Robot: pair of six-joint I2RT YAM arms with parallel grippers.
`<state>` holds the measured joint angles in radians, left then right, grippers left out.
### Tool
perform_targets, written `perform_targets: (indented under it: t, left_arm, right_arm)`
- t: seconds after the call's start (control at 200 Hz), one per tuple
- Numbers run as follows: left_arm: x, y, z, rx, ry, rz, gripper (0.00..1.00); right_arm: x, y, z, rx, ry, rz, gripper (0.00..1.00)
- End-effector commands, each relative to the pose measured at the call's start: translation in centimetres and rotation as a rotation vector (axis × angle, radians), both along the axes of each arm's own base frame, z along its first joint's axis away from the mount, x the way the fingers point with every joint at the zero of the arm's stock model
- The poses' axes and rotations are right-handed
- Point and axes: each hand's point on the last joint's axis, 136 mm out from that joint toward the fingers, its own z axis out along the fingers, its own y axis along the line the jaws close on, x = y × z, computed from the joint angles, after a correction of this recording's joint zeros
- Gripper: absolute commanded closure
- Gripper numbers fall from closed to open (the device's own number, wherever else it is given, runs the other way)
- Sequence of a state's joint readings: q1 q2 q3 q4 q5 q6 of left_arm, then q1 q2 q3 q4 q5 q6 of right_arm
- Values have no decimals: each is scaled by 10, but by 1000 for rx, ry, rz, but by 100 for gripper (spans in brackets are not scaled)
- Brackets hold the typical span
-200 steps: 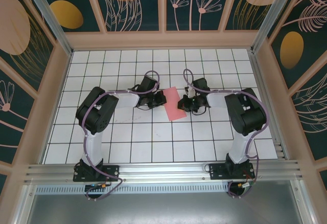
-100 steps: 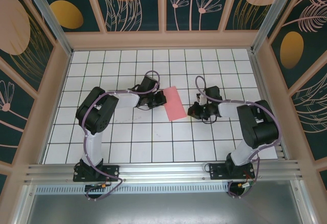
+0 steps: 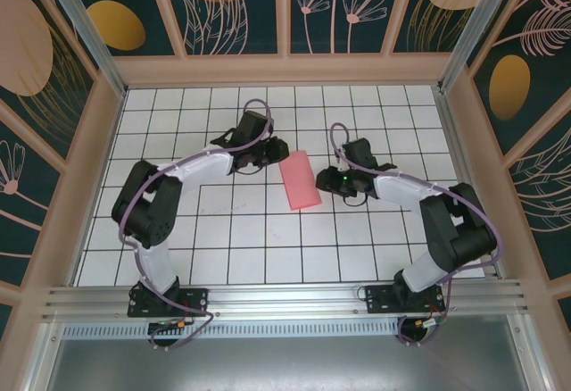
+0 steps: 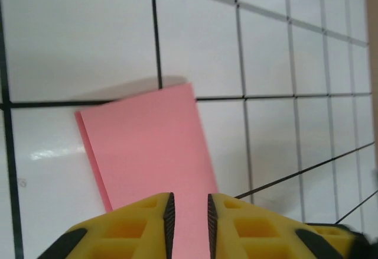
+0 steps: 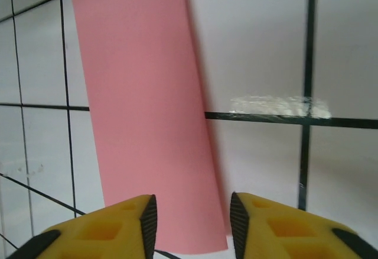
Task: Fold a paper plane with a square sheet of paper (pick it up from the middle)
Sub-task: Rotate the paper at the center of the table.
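White gridded board (image 3: 223, 230): folded pink-red paper rectangle (image 3: 300, 179) lay flat between my claws, long axis running ahead of each. Left claw (image 4: 189, 206) narrowly parted, right claw (image 5: 193, 211) wider; both empty, the right nearer.

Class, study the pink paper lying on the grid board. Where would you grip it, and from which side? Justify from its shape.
Probably midway along a long edge of the pink paper, coming in low from the side. It lies flat as a narrow folded strip, leaving little to pinch from above, and its long edges face the left gripper and right gripper.
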<state>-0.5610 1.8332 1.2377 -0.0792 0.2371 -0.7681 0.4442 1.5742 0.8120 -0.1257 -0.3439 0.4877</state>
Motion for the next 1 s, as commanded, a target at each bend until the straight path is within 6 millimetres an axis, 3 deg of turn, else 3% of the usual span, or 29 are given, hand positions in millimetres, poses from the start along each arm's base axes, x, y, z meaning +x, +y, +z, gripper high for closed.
perform_targets:
  t: [0.0, 0.115, 0.135, 0.225, 0.52, 0.771, 0.996]
  left_arm:
    - [3, 29, 8, 66, -40, 108, 72]
    - [-2, 47, 2, 86, -43, 167, 68]
    - [-3, 49, 12, 71, -63, 178, 67]
    - [-6, 62, 12, 72, -67, 218, 63]
    - [-14, 89, 1, 75, -43, 279, 58]
    - [-24, 97, -8, 85, -28, 275, 57]
    - [-34, 100, -14, 63, -18, 280, 57]
  right_arm:
    - [8, 1, -9, -59, 11, -17, 57]
    - [8, 8, -18, -70, 38, 1, 56]
    - [8, 8, -20, -73, 43, 3, 55]
    - [6, 11, -28, -78, 68, 6, 55]
    - [-13, 34, -32, -19, 141, 11, 70]
    - [-36, 90, -16, 108, 159, 65, 76]
    - [-23, 135, -6, 228, 143, 50, 77]
